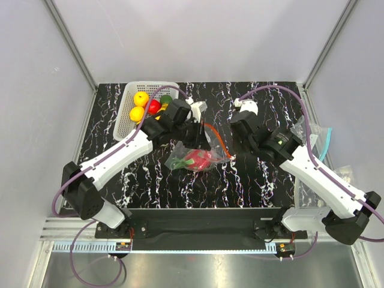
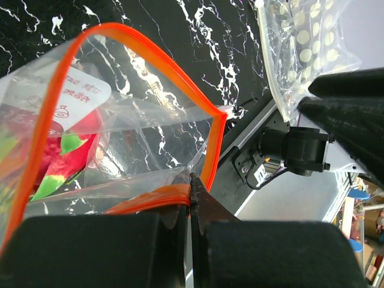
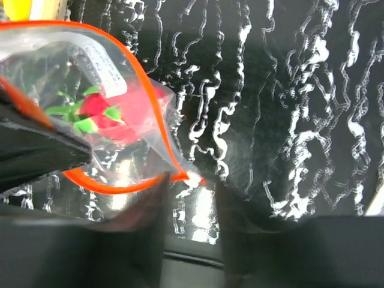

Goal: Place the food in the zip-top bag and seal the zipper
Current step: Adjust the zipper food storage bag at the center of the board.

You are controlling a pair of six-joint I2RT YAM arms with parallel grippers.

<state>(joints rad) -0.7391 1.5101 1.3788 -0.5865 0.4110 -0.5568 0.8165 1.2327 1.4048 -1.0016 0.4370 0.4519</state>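
Note:
The clear zip-top bag [image 1: 193, 157] lies mid-table with its mouth open, and the pink-red dragon fruit [image 1: 198, 159] is inside it. The dragon fruit also shows in the left wrist view [image 2: 72, 144] and the right wrist view [image 3: 120, 111]. My left gripper [image 1: 201, 137] is shut on the red-orange zipper [image 2: 150, 198] and holds that edge up. My right gripper [image 3: 195, 187] is open, its fingers still short of the zipper's end with the white slider [image 3: 193, 177]. Round yellow fruits [image 1: 141, 98] sit in the basket.
A white mesh basket [image 1: 126, 117] at the back left also holds a red and a green fruit. A clear bag with a teal edge [image 1: 315, 137] lies at the right edge. A clear bubbled sheet [image 2: 300, 48] lies beyond the bag.

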